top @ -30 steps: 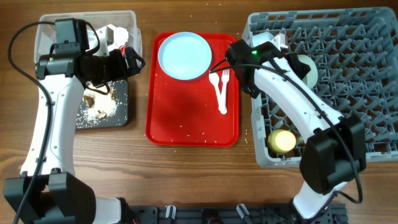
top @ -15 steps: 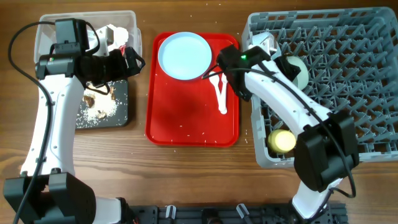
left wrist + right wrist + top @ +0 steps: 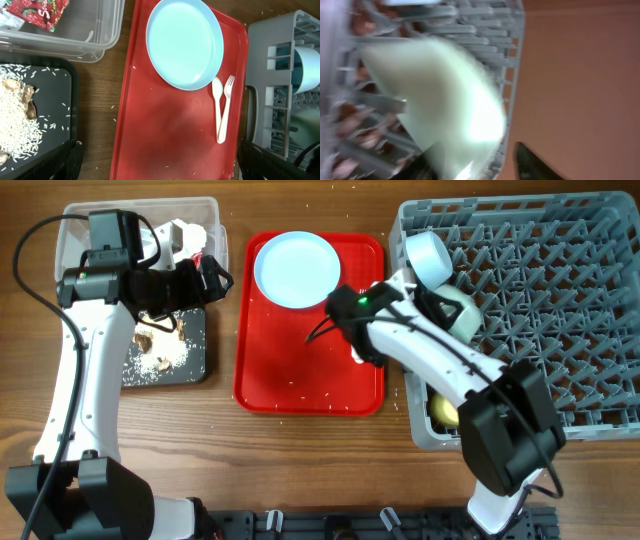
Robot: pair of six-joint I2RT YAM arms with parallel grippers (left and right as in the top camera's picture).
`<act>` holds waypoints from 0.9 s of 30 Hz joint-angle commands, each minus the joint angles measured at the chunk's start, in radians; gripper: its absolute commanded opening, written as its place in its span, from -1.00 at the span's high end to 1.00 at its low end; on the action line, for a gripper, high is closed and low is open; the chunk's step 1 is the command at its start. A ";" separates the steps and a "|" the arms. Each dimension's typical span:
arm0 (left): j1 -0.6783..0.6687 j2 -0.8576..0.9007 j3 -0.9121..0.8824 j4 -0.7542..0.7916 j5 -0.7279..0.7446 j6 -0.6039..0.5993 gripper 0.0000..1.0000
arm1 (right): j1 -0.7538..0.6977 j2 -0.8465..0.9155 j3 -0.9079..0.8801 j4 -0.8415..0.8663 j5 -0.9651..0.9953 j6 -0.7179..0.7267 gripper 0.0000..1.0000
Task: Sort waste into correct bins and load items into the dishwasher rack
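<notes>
Left gripper (image 3: 218,278) by tub (image 3: 100,35): jaws wide, empty. Right gripper (image 3: 362,352) over rack; can't tell jaw state, wrist view blurred. Plate (image 3: 185,42), fork (image 3: 225,107), spoon (image 3: 218,100) on red tray. Wrapper (image 3: 37,11) in tub, its script partly readable.

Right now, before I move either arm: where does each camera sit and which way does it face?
Overhead: above the table, facing straight down; left arm and right arm show, with red tray and rack.
Left wrist: above the red tray, facing down at plate and fork; own jaws wide apart at bottom corners.
Right wrist: close beside the rack wall, blurred; pale bowl, two dark jaw tips.
Shared: overhead and left wrist both show plate, red tray, rack.
</notes>
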 commanded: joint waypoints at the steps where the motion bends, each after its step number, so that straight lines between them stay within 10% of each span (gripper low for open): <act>1: 0.003 -0.008 0.006 0.002 0.001 0.002 -1.00 | 0.018 0.018 0.019 0.001 -0.099 0.006 -0.23; 10: 0.003 -0.008 0.006 0.002 0.002 0.002 -1.00 | -0.014 0.002 0.375 0.022 -0.447 -0.219 -0.99; 20: 0.003 -0.008 0.006 0.002 0.002 0.002 -1.00 | -0.118 0.004 0.418 0.457 -1.414 -0.251 -1.00; 25: 0.003 -0.008 0.006 0.002 0.002 0.002 -1.00 | -0.119 0.006 0.358 0.651 -1.276 -0.035 -0.85; 27: 0.003 -0.008 0.006 0.002 0.002 0.002 -1.00 | -0.119 0.006 0.311 0.696 -1.167 0.100 -0.41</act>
